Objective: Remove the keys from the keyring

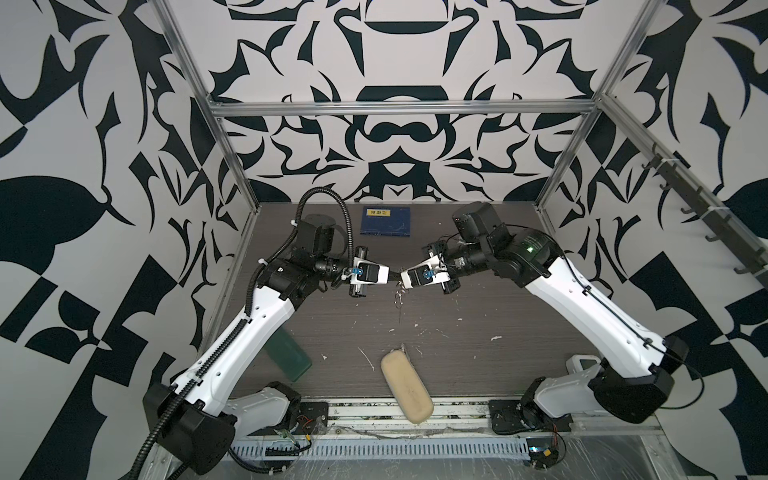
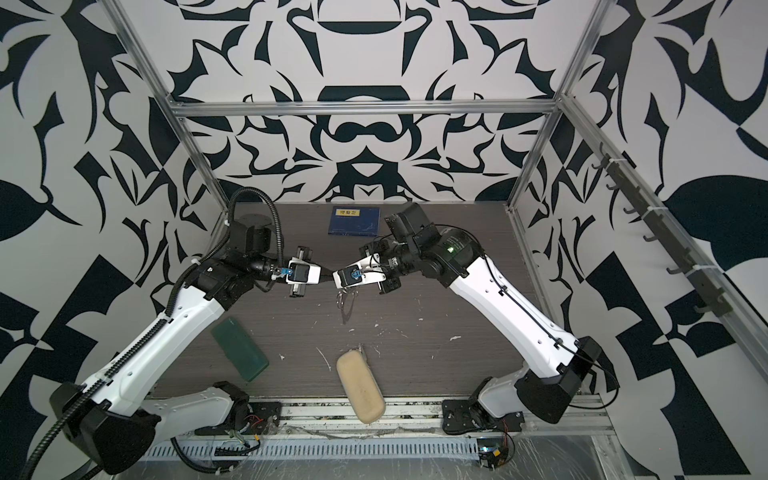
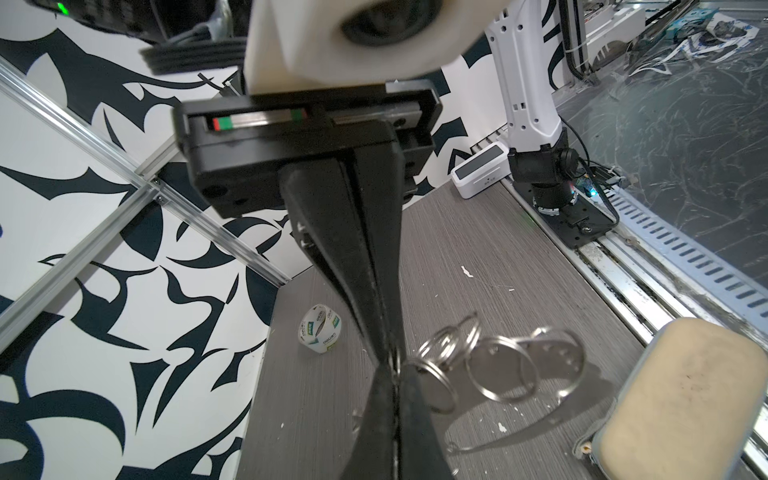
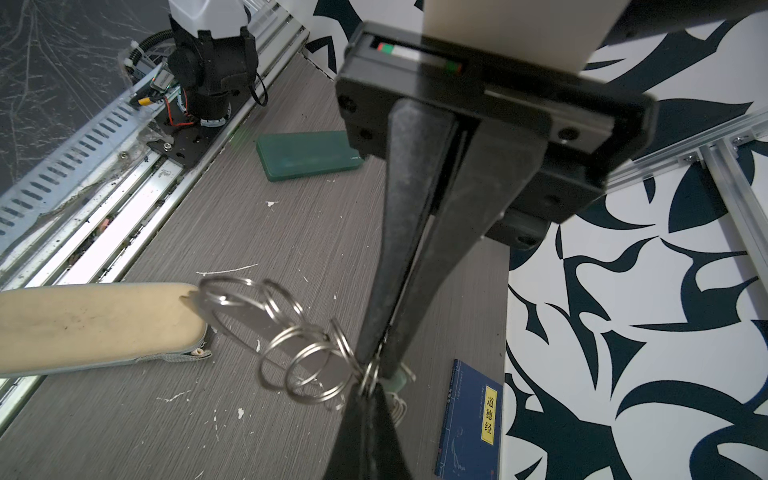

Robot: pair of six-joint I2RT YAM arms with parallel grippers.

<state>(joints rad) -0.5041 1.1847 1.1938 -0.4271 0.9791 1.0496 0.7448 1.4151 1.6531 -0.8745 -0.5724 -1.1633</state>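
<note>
Both grippers meet tip to tip above the middle of the table. The keyring [image 1: 400, 292], a bunch of linked silvery wire rings [image 3: 449, 365], hangs between them in both top views. My left gripper [image 3: 394, 374] is shut, with a thin ring wire pinched between its fingers. My right gripper [image 4: 368, 390] is shut on rings [image 4: 316, 374] of the same bunch at the same spot. A flat silvery key [image 4: 243, 318] dangles among the outer rings. Just behind the fingertips shows a small pale piece [image 4: 395, 384]; what it is I cannot tell.
A beige case [image 1: 407, 386] lies at the front edge, partly over the rail. A green case [image 2: 239, 349] lies front left, a blue book [image 1: 385, 221] at the back. A tape roll [image 3: 318, 334] stands by the wall. White flecks [image 1: 494, 338] dot the tabletop.
</note>
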